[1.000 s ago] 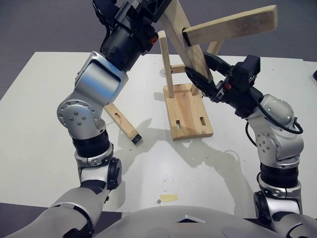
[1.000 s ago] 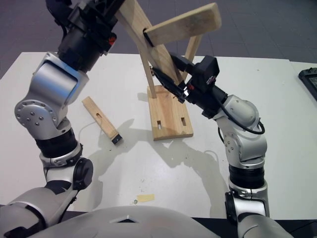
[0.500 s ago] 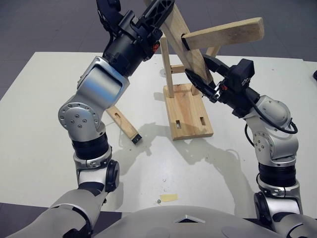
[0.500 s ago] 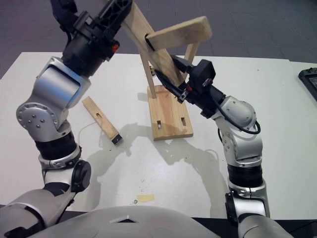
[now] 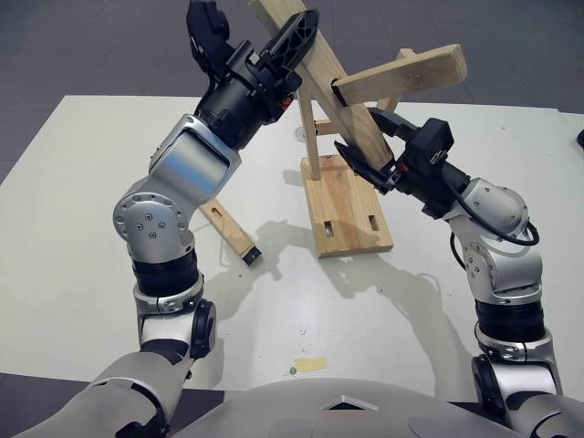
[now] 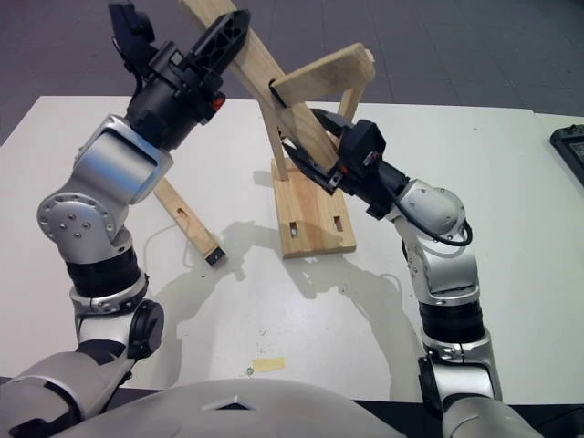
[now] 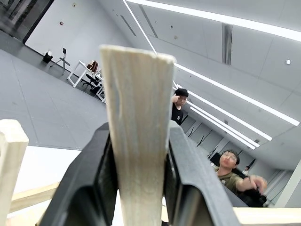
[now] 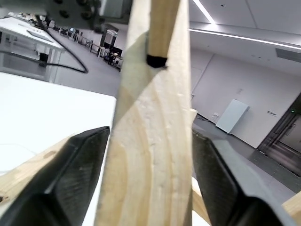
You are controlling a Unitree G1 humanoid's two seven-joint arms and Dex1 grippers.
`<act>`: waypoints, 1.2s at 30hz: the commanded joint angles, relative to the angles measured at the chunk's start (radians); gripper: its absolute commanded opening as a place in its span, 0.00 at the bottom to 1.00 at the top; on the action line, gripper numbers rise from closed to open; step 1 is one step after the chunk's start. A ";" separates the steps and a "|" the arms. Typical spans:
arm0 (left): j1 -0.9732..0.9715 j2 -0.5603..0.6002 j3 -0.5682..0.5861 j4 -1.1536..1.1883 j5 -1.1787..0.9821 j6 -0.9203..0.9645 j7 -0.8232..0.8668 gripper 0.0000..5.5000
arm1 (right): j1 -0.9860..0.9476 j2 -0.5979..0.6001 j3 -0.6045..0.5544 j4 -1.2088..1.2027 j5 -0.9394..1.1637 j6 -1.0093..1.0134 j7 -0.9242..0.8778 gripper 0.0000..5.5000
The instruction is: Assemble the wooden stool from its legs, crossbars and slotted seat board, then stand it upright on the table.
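Observation:
My left gripper [image 5: 294, 38] is shut on the upper end of a slanted wooden leg [image 5: 339, 99], held high over the table. A shorter wooden bar [image 5: 406, 73] sticks out sideways from a slot in that leg. My right gripper [image 5: 365, 139] is shut on the same leg lower down, its fingers [image 8: 84, 160] pressed against both sides. Below lies the slotted seat board [image 5: 351, 214], flat on the table, with an upright leg [image 5: 308, 119] and a small crossbar [image 5: 327, 126] standing in its far end. A loose slotted leg [image 5: 228, 228] lies to the left.
The white table [image 5: 82, 210] has free room on its left and near its front edge. A small yellow scrap [image 5: 310, 363] lies close to me. People sit in the room behind, far from the table.
The held leg and its side bar have swung to the left and lower. Both grippers moved with it, the left one dropping into view, the right one shifting left.

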 commanded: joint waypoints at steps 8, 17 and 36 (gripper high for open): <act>0.120 0.027 -0.021 -0.063 0.361 -0.146 -0.093 0.19 | 0.112 -0.229 -0.308 0.119 0.313 0.140 0.230 0.91; 0.272 -0.073 -0.085 -0.222 0.490 -0.204 -0.061 0.19 | 0.102 -0.217 -0.028 0.528 -0.306 -0.116 -0.118 0.98; 0.267 -0.160 -0.129 -0.208 0.657 -0.174 -0.009 0.19 | 0.237 -0.405 -0.052 0.349 -0.204 -0.177 0.216 0.98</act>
